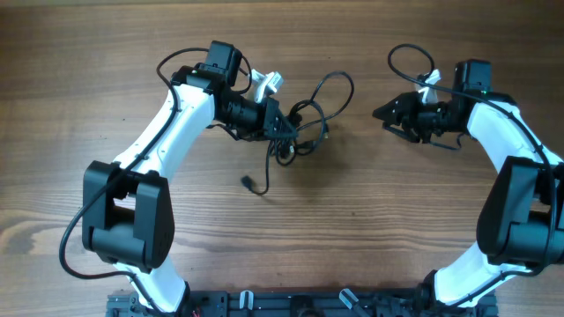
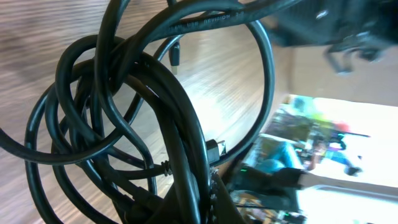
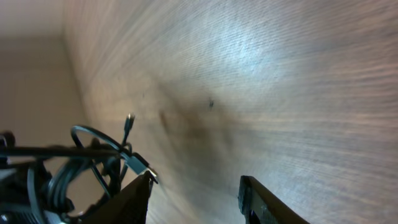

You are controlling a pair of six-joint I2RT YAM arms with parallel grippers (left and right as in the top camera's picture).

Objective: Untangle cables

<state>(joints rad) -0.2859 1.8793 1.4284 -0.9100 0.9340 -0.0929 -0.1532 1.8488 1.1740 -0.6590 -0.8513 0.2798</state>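
The cables (image 1: 304, 119) are a bunch of thin black loops at the table's middle back. One strand trails down to a small plug (image 1: 249, 183) and a loop reaches toward the back (image 1: 339, 84). My left gripper (image 1: 282, 130) is shut on the bundle. In the left wrist view the tangled loops (image 2: 143, 93) fill the frame and run down between the jaws (image 2: 211, 202). My right gripper (image 1: 381, 114) is open and empty, to the right of the bundle and apart from it. In the right wrist view its fingers (image 3: 196, 190) frame bare wood, with the cables (image 3: 81, 155) at the far left.
The wooden table (image 1: 370, 211) spreads around both arms. A thicker black wire (image 1: 407, 55) loops off the right arm's wrist at the back right. The arm bases and a black rail (image 1: 300, 304) line the front edge.
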